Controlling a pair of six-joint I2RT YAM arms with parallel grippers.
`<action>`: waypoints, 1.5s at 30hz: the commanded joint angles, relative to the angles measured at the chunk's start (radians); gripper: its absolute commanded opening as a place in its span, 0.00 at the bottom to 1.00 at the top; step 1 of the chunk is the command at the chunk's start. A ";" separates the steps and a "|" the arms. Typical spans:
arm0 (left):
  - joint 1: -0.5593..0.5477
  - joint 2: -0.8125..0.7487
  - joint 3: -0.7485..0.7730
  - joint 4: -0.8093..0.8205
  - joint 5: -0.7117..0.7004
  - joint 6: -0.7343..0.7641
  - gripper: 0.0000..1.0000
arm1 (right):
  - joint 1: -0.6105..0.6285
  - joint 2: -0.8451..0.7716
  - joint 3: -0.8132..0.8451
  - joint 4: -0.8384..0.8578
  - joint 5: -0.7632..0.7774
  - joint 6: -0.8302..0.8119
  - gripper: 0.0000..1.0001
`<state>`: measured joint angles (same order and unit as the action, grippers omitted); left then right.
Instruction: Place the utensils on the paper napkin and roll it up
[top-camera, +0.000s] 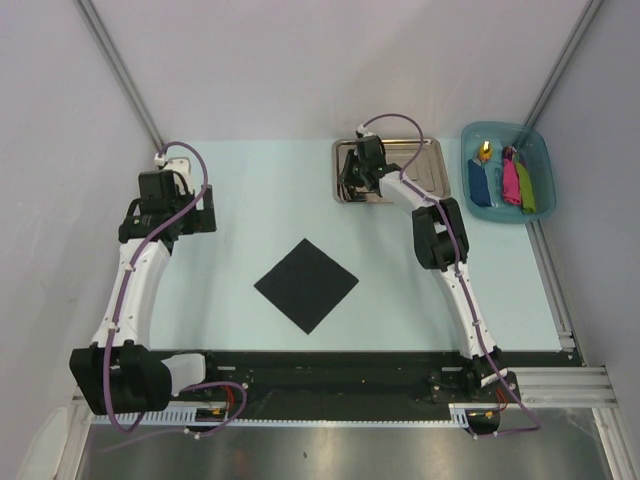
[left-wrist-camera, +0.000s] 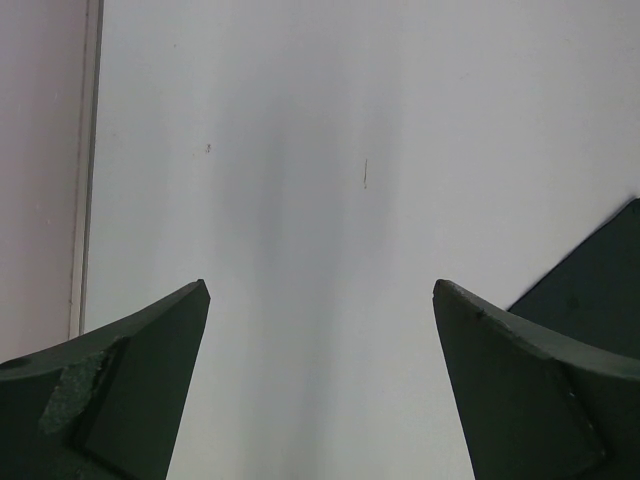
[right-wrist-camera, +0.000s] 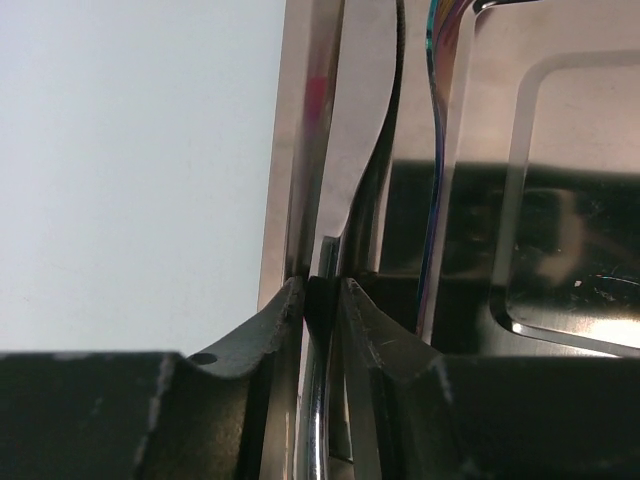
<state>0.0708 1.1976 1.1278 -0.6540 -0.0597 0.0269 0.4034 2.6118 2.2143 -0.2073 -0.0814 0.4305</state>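
The black paper napkin (top-camera: 306, 284) lies flat as a diamond in the middle of the table. The utensils lie along the left side of the steel tray (top-camera: 420, 175) at the back. My right gripper (top-camera: 352, 186) reaches down into that tray. In the right wrist view its fingers (right-wrist-camera: 322, 282) press close on either side of one utensil's slim shiny handle (right-wrist-camera: 318, 420), whose blade (right-wrist-camera: 362, 140) runs away from me. A second utensil (right-wrist-camera: 436, 130) with an iridescent edge lies just to its right. My left gripper (left-wrist-camera: 320, 285) stands wide open over bare table at the left, holding nothing.
A teal bin (top-camera: 540, 145) with blue, pink and green items stands at the back right, beside the tray. The tray's raised rim (right-wrist-camera: 300, 150) runs just left of the gripped utensil. Grey walls close the table on both sides.
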 joint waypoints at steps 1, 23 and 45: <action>0.007 -0.004 0.044 0.008 -0.017 0.004 1.00 | 0.006 0.022 0.022 -0.032 0.060 0.001 0.26; 0.006 -0.010 0.040 0.002 -0.002 0.008 1.00 | 0.029 0.040 0.110 -0.250 0.154 -0.176 0.29; 0.007 0.013 0.063 -0.013 -0.005 0.007 1.00 | 0.069 0.088 0.203 -0.343 0.247 -0.354 0.18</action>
<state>0.0708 1.2011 1.1412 -0.6643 -0.0734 0.0269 0.4686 2.6591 2.3905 -0.4633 0.1619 0.1116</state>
